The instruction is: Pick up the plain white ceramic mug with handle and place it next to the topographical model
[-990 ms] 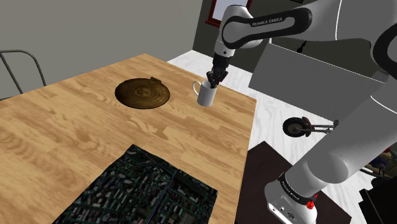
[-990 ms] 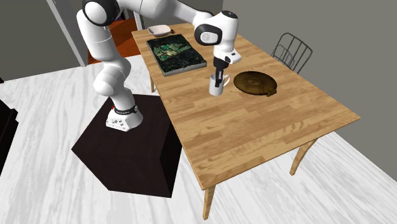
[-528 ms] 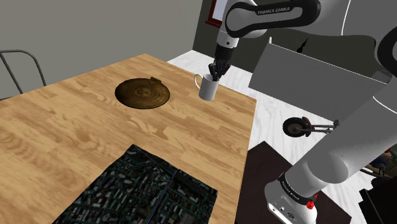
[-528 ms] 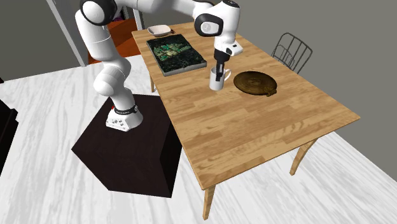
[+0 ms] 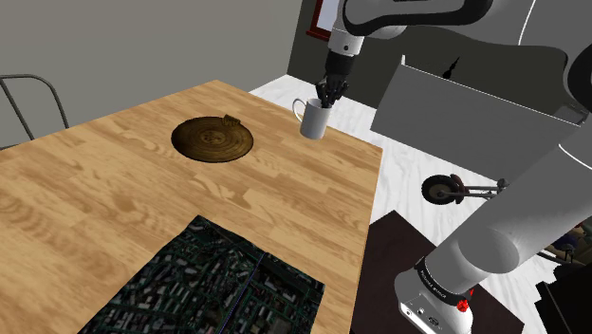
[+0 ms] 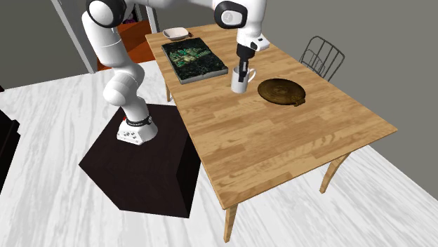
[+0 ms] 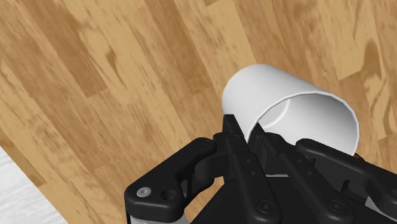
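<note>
White and smooth, the mug (image 5: 314, 120) is hanging from the black gripper (image 5: 327, 96), whose two fingers are pinching the cup's wall at the rim, one reaching inside and one pressing on the outside. The wrist view is showing that clasp closely: the gripper (image 7: 252, 135) is biting the near lip of the mug (image 7: 270, 89), with wood planks running beneath. In the shoulder view the mug is leaning, its mouth tipping toward one o'clock and its handle (image 5: 298, 106) sticking out toward nine o'clock. It seems to be riding just clear of the wooden table (image 5: 114, 199), though contact at its base cannot be ruled out. It is hanging over the table, at about two o'clock from a round dark-brown disc (image 5: 212, 139) carved in rings, and the two are apart. A dark rectangular relief board (image 5: 218, 285), covered in tiny greenish blocks, is lying well apart from the mug, at about seven o'clock from it.

In the second exterior view the white arm (image 6: 112, 35) is arching from its dark stand (image 6: 140, 175) over the table (image 6: 281, 154). The gripper (image 6: 241, 67) is pointing straight down into the mug (image 6: 239, 82). The disc (image 6: 281, 92) is lying near the mug at about three o'clock and the relief board (image 6: 194, 59) near it at about eleven o'clock, so the mug is hovering between them. A small pale dish (image 6: 175, 32) is resting beyond the board, at eleven o'clock from it
</note>
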Robot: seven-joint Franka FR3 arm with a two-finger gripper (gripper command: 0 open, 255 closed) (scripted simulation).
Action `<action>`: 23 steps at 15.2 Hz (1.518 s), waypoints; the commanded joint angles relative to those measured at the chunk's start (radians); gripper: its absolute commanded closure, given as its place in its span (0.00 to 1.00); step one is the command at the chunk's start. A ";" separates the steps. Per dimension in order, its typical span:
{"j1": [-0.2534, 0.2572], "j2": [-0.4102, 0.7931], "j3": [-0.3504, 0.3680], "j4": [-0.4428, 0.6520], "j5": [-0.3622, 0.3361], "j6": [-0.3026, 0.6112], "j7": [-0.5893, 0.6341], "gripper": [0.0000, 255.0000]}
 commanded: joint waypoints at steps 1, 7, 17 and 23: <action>0.000 -0.002 0.000 0.025 0.000 -0.027 0.001 1.00; 0.034 -0.007 0.038 0.047 0.008 -0.053 0.071 1.00; 0.149 0.043 0.165 0.106 0.017 -0.055 0.312 1.00; 0.224 0.124 0.237 0.199 -0.003 -0.066 0.464 1.00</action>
